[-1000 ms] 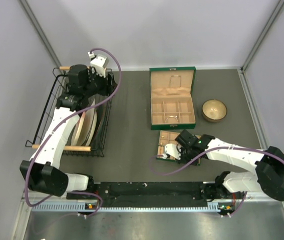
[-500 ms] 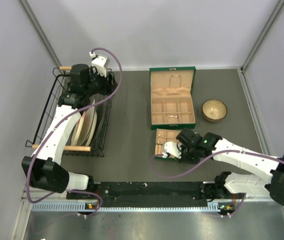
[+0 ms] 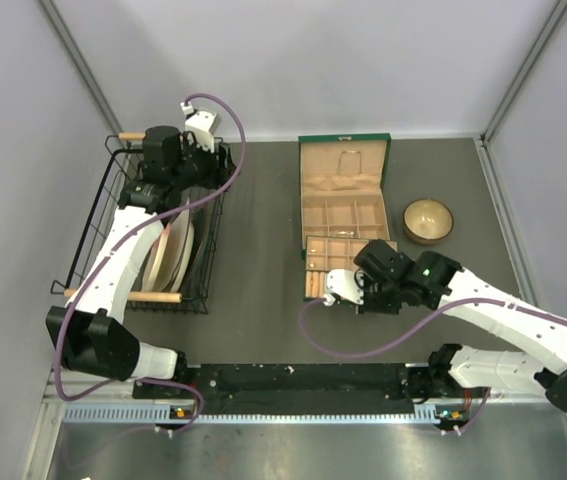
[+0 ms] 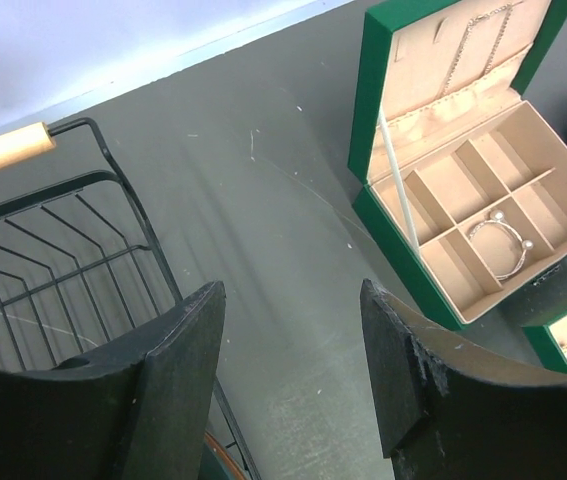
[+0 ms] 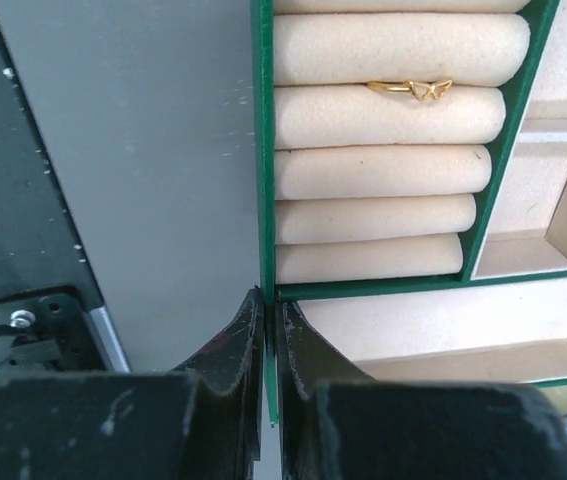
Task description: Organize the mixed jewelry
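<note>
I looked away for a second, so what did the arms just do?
The right gripper closed on the green wall of the tray and lifted it up off the table. The left gripper stayed open, and the box and bowl stayed put.

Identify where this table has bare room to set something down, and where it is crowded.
Free patch: the dark grey tabletop between the black wire rack and the open green jewellery box. Crowded: the small green-edged compartment tray, its edge in the shut jaws of the right gripper, is close before the box, with the round wooden bowl alongside.
</note>
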